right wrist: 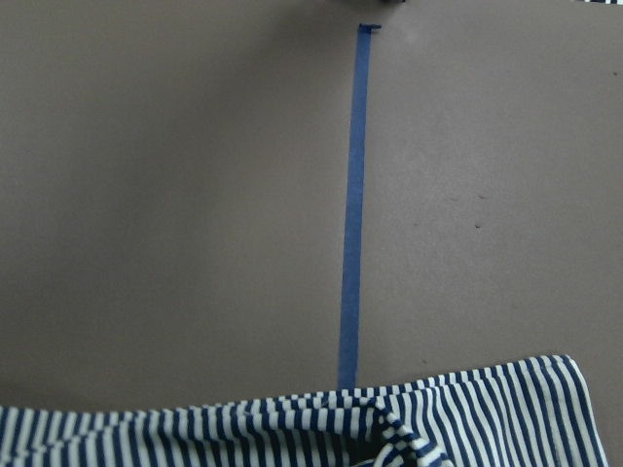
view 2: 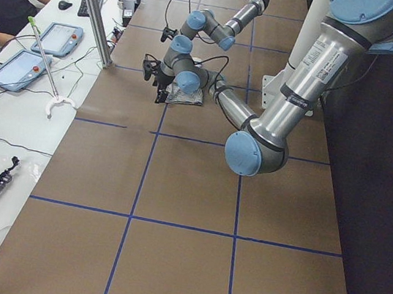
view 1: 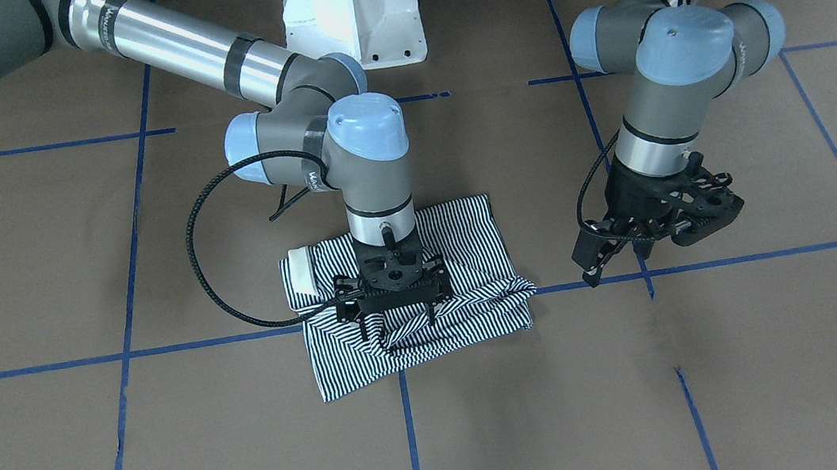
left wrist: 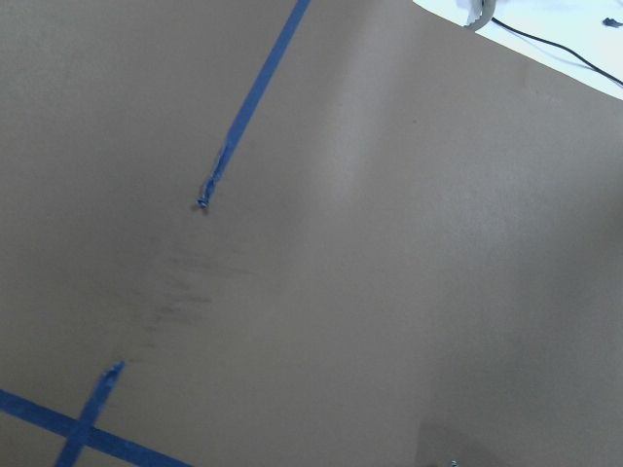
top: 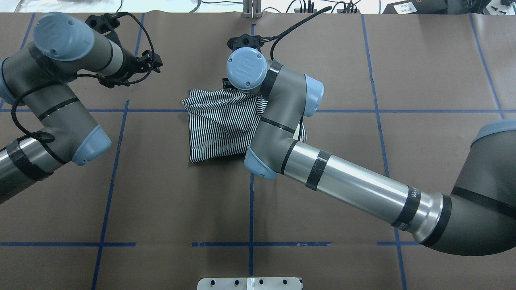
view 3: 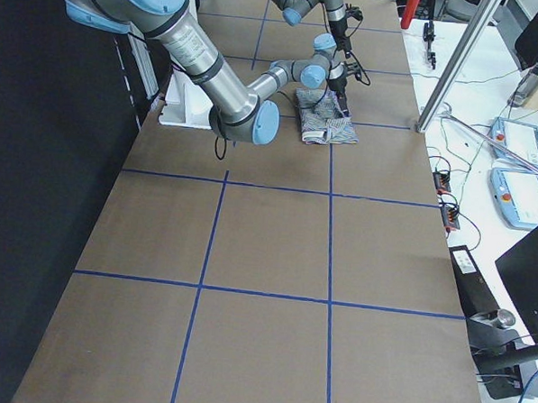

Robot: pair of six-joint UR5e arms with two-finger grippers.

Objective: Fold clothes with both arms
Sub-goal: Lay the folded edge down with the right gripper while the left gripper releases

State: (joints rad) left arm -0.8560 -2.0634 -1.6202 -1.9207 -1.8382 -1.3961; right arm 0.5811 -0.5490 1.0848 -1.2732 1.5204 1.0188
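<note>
The striped polo shirt lies folded into a rough rectangle just left of centre in the front-facing view, straddling a horizontal line of blue tape. Its cream collar shows at the left edge of the bundle. The lower part is rumpled, with a raised fold running across it.

The right gripper hangs tilted over the middle of the shirt. Its jaws are spread wide, the tips still some way above the fabric. In the overhead view the right arm reaches in from the lower right and covers the shirt's right part. The right wrist view has the striped edge along the bottom of the frame, with a tape line running up from it.

The left gripper hangs tilted above the worktop, at centre right of the front-facing view and well apart from the shirt. Its jaws are wide open. The left wrist view holds brown worktop, tape, and a white surface with a cable at top right.

The white pedestal stands at top centre.
</note>
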